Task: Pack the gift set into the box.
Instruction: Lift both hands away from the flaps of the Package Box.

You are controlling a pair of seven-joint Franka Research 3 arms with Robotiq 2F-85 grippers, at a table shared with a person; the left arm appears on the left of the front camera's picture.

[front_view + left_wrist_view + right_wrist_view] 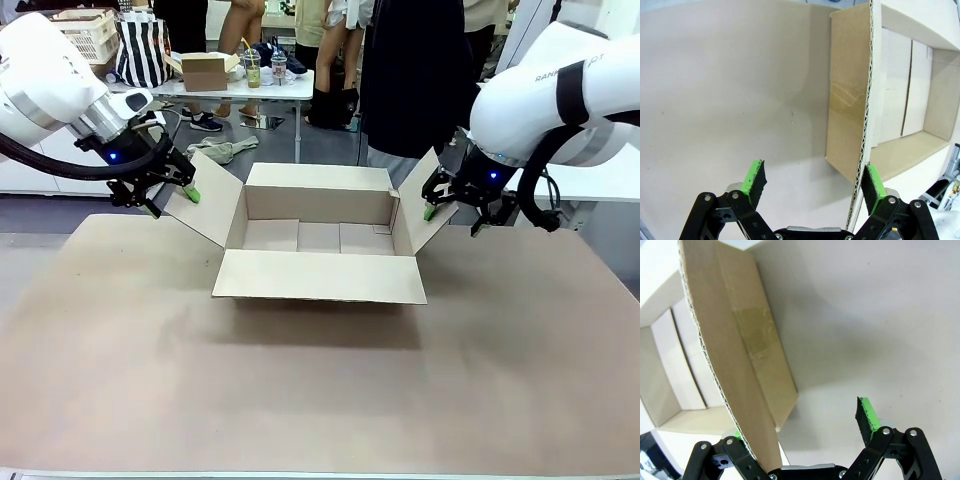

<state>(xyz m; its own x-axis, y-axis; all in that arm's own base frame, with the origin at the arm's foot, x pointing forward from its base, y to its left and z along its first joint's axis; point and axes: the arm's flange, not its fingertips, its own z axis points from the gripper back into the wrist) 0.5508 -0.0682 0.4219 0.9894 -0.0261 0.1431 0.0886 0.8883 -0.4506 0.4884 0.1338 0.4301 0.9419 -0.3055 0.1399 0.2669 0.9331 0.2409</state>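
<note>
One box (318, 278) mid-tabletop (300, 400), all 4 flaps open. Two grippers: left gripper (171, 201) spread wide, straddling left flap (205, 210); right gripper (451, 216) likewise astride right flap (418, 205). Pad contact possible, unclear.

We see the box (318, 205) open-mouthed at mid-worktop (320, 400), free to enter from above. Its side flaps splay toward nine and three o'clock, each standing between the spread fingers of our left hand (172, 200) and right hand (452, 218). Toward six o'clock, past the lowered near flap, lies bare worktop.
</note>
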